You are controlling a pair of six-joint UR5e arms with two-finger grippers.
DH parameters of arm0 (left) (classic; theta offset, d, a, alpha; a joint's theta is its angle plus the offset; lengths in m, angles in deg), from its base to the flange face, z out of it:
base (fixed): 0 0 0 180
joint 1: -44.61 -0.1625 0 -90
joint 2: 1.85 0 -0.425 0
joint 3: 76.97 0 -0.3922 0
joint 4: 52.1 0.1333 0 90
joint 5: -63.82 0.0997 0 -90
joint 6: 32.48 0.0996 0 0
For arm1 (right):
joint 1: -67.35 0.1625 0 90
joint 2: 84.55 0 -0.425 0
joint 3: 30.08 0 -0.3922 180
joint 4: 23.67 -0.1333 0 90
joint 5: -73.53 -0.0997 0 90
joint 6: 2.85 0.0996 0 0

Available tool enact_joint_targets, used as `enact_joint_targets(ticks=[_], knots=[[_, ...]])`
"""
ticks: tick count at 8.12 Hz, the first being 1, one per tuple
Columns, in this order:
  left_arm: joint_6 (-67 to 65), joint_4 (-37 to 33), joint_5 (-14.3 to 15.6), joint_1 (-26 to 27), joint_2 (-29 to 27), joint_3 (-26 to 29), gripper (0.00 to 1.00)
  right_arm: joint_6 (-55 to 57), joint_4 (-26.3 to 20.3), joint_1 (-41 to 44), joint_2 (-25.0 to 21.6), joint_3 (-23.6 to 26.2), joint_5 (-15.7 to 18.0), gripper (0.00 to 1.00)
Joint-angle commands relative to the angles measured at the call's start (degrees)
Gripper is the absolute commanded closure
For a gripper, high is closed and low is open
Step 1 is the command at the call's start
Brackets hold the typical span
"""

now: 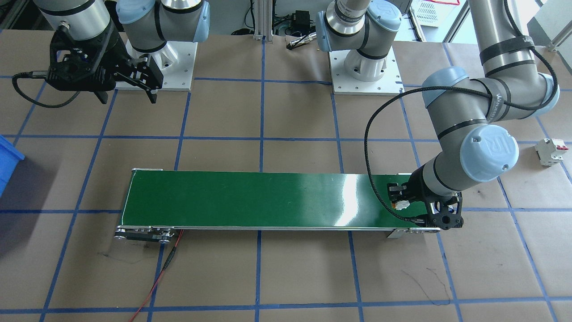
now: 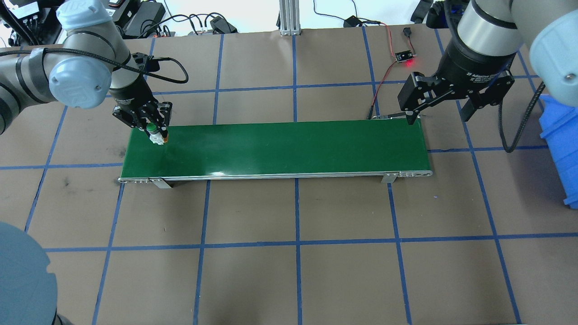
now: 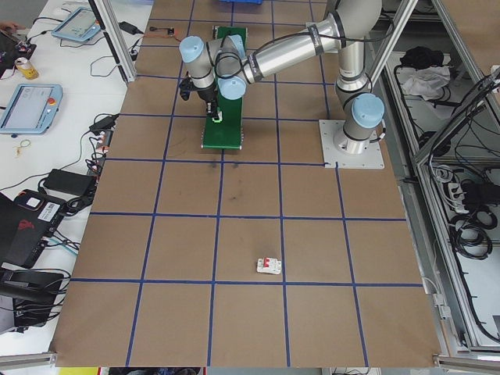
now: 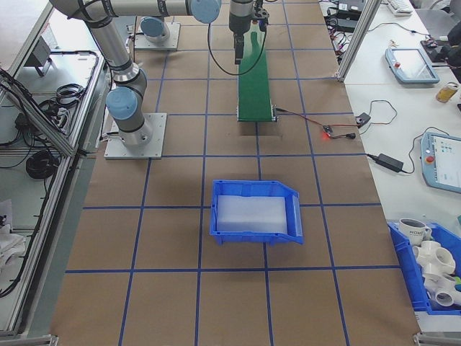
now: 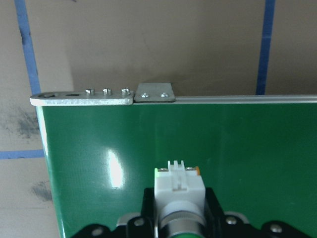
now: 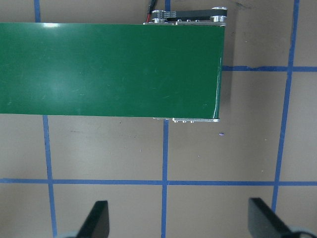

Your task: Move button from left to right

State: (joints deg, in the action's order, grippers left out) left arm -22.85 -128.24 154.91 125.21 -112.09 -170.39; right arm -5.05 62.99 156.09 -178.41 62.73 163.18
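The left claw (image 2: 151,124) is clamped on the button (image 2: 156,134) over the belt's (image 2: 289,146) left end. To set it down well, lower until the base touches the belt, then release squarely. Its long axis tilts, green cap toward the claw, white base down. The right claw (image 2: 445,106) hangs apart, empty, over the belt's right end.

button (image 2: 156,134) between left claw (image 2: 151,128) fingers over conveyor belt (image 2: 280,146) end, right claw (image 2: 440,108) above opposite end, bin (image 2: 560,149) beyond it on surface (image 2: 289,253)
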Motion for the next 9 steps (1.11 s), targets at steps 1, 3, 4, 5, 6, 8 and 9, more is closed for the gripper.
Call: enact_joint_targets(ticks=[1,3,4,5,6,8,9], knots=[[0.6,5.2,0.0,0.0,-0.7,-2.3,1.0,0.0,0.0,-0.1,0.0,0.0,0.0,0.0],[-0.2,4.6,-0.4,0.0,-0.8,-3.2,0.62,0.0,-0.1,-0.1,0.0,0.0,0.0,0.0],[-0.3,5.0,-0.4,0.6,-0.6,-3.7,0.11,0.0,-0.1,0.0,0.0,0.0,0.0,0.0],[-0.8,5.0,-0.5,2.4,-0.6,-3.9,0.02,0.0,0.0,0.0,0.0,0.0,0.0,0.0],[-4.6,4.9,0.0,4.3,0.2,-3.4,0.0,0.0,-0.1,0.0,0.0,0.0,0.0,0.0],[-11.7,2.2,0.1,8.1,2.4,-3.1,0.0,-0.1,0.0,0.0,0.0,0.0,0.0,0.0],[-13.3,-0.8,0.2,9.3,4.6,-2.2,0.0,-0.1,0.0,-0.1,0.0,0.0,0.0,0.0]])
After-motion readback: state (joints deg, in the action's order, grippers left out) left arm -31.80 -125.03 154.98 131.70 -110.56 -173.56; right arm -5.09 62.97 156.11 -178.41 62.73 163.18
